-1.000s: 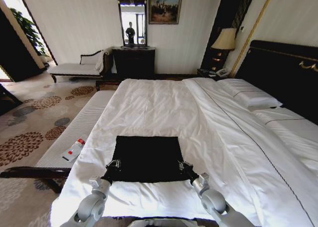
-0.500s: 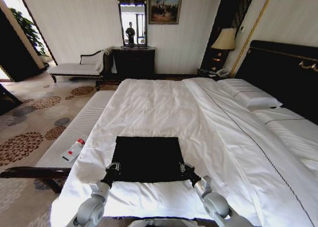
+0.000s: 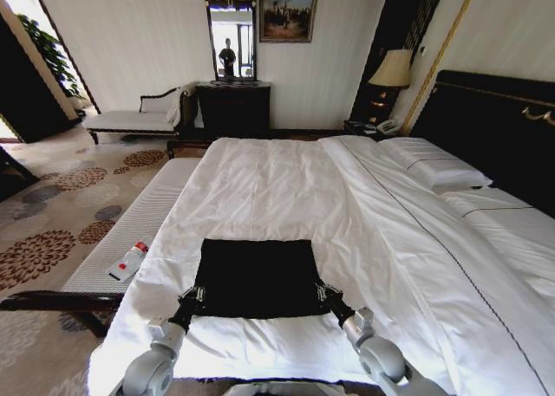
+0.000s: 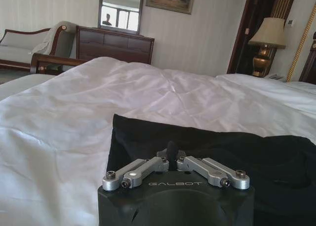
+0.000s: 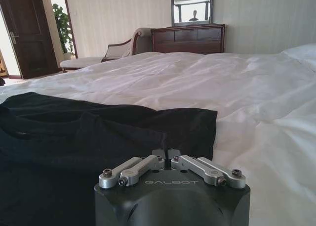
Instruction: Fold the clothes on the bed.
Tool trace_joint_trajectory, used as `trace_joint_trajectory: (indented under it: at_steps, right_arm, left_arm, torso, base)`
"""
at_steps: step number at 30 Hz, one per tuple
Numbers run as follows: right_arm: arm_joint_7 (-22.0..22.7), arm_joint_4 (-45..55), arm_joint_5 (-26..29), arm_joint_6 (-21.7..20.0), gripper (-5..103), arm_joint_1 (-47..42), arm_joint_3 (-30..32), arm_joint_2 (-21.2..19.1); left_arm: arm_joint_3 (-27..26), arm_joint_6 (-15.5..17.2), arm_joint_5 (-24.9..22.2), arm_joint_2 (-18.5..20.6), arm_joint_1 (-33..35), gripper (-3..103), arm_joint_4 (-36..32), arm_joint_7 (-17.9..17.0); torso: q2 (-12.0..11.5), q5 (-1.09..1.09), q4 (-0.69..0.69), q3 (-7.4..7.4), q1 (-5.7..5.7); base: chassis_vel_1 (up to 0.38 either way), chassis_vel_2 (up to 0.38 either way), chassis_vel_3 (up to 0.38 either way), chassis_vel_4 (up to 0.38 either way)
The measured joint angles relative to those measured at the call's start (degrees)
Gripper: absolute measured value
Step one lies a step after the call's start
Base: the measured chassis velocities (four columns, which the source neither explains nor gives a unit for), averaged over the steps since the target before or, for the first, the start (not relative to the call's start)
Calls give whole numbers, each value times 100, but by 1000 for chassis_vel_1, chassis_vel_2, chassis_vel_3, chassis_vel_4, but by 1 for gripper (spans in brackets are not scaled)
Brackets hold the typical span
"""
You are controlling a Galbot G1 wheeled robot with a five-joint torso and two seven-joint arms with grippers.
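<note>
Both grippers have drawn back a little toward the robot since a second ago, but the near hem of the black T-shirt [image 3: 257, 277] has stayed about where it was. The left gripper [image 3: 189, 299] sits at the shirt's near left corner and the right gripper [image 3: 327, 297] at its near right corner; in each wrist view the fingers are drawn together on the dark cloth, pinching it.

"GALBOT" is printed in pale letters on the black housing of the left gripper [image 4: 172, 154] and again on the right gripper [image 5: 166, 153]. No lettering can be read on the shirt.

The folded shirt lies flat as a dark rectangle on the white duvet, near the foot of the bed. Beside the bed runs a white padded bench [image 3: 139, 231] with a small red-capped bottle [image 3: 128, 261] on it. Patterned carpet [image 3: 52, 214] covers the floor; a dark dresser [image 3: 232, 108] with a mirror [image 3: 231, 36], a framed painting [image 3: 287, 11] and a lamp [image 3: 392, 69] stand along the far wall.
</note>
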Motion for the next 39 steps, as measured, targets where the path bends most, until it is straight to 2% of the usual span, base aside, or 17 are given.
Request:
trace_joint_trajectory:
  at_steps: [10,16,20,21,24,25,26,27,29,31,32,33,35,36,39]
  right_arm:
    - [-6,-30,-223,78,1,-174,-25,85]
    - [9,-53,-352,164,1,-239,-53,147]
    - [15,-92,-419,178,-1,-241,-87,178]
    - [15,-92,-431,179,4,-243,-91,181]
    - [14,-38,-445,183,20,-300,-85,171]
    - [14,-38,-445,183,20,-300,-85,171]
    - [14,-4,-440,187,26,-326,-67,162]
    - [14,32,-431,193,26,-356,-45,149]
    - [14,102,-415,222,37,-425,1,124]
    - [14,126,-409,241,37,-456,19,114]
    - [12,168,-399,291,47,-523,55,94]
    - [10,199,-398,334,47,-584,97,82]
    - [7,247,-375,411,58,-725,214,68]
    - [7,247,-375,411,58,-725,214,68]
    - [80,321,-188,426,75,-814,441,84]
  left_arm:
    - [240,29,193,-45,-95,2,106,-252]
    - [251,35,273,-91,1,2,132,-282]
    - [244,116,283,-77,41,2,121,-449]
    - [244,134,285,-75,47,-1,113,-475]
    - [238,214,477,-64,64,15,86,-556]
    - [238,214,477,-64,64,15,86,-556]
    - [227,231,507,-60,73,15,59,-561]
    - [211,247,516,-56,90,20,24,-565]
    - [162,261,527,-41,133,30,-45,-566]
    - [146,262,529,-37,149,30,-66,-566]
    - [104,266,536,-25,198,36,-124,-566]
    - [58,267,546,-18,244,42,-177,-566]
    - [-68,267,558,-6,350,53,-290,-554]
    - [-68,267,558,-6,350,53,-290,-554]
    - [-245,354,367,-10,282,64,-349,-640]
  torso:
    - [0,0,-1,0,0]
    - [0,0,0,0,0]
    - [0,0,-1,0,0]
    - [0,0,-1,0,0]
    - [0,0,-1,0,0]
    - [0,0,-1,0,0]
    - [0,1,0,0,0]
    - [0,0,0,0,0]
    - [0,0,0,0,0]
    - [0,0,0,0,0]
    - [0,0,-1,0,0]
    - [0,0,0,0,0]
    - [0,1,-1,0,0]
    - [0,1,-1,0,0]
    - [1,1,1,0,-1]
  base:
    - [0,0,0,0]
    - [0,0,0,0]
    - [0,0,0,0]
    - [0,0,0,0]
    - [0,0,0,0]
    - [0,0,0,0]
    - [0,0,0,0]
    - [0,0,0,0]
    - [0,0,0,0]
    - [0,0,0,0]
    - [0,0,0,0]
    - [0,0,0,0]
    - [0,0,0,0]
    - [0,0,0,0]
    - [0,0,0,0]
